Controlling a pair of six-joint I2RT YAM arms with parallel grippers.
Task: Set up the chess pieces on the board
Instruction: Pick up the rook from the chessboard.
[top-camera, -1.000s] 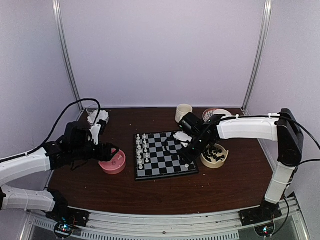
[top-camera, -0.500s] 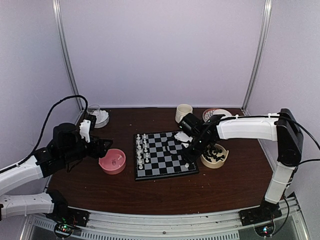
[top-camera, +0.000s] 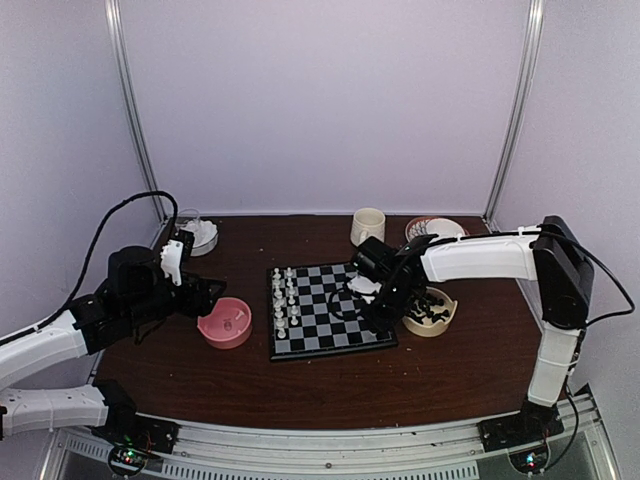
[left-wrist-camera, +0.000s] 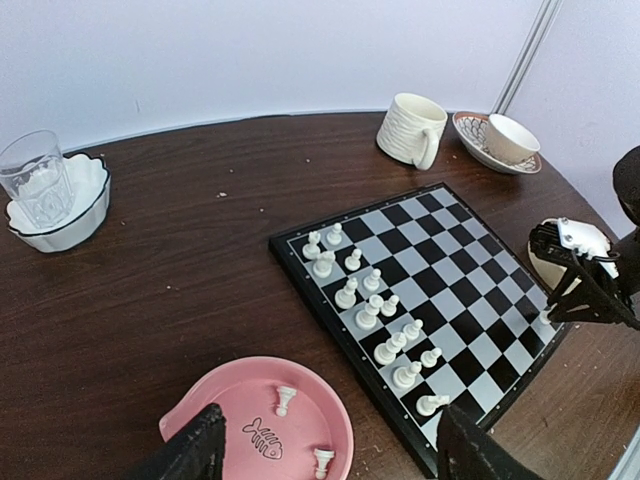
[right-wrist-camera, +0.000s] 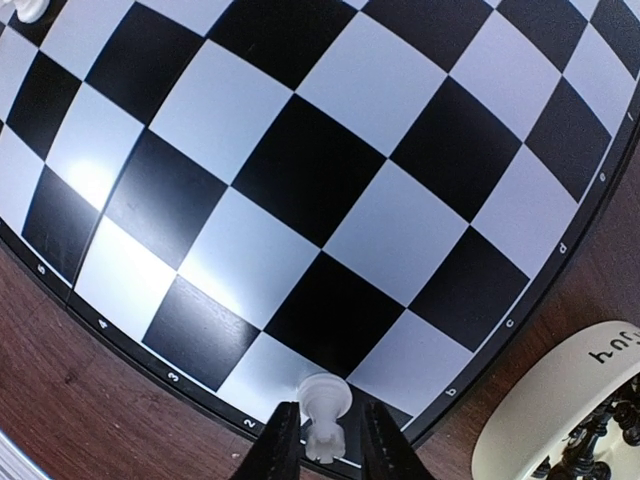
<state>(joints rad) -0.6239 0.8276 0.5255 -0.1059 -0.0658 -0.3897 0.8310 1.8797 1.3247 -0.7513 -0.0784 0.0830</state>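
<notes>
The board (top-camera: 345, 335) (left-wrist-camera: 455, 250) lies mid-table, with several white chess pieces (top-camera: 285, 298) (left-wrist-camera: 372, 308) in two columns on its left side. My right gripper (top-camera: 376, 320) (right-wrist-camera: 325, 452) is low over the board's near right corner. Its fingers (right-wrist-camera: 283, 445) straddle a single white piece (right-wrist-camera: 323, 408) on the corner square (right-wrist-camera: 280, 375), with a thin gap on the right. A pink bowl (top-camera: 225, 328) (left-wrist-camera: 200, 405) left of the board holds two white pieces (left-wrist-camera: 284, 400). My left gripper (top-camera: 205, 295) (left-wrist-camera: 330, 460) hangs open above that bowl, holding nothing.
A cream bowl (top-camera: 430, 312) (right-wrist-camera: 560, 400) with black pieces sits right of the board. At the back stand a cream cup (top-camera: 367, 226) (left-wrist-camera: 410, 128), a patterned saucer with a small bowl (top-camera: 435, 228) (left-wrist-camera: 495, 140), and a glass in a white bowl (top-camera: 195, 235) (left-wrist-camera: 40, 180).
My left gripper drew back to the left from over the pink bowl. The right gripper sank towards the board's corner and its jaws narrowed around the white piece.
</notes>
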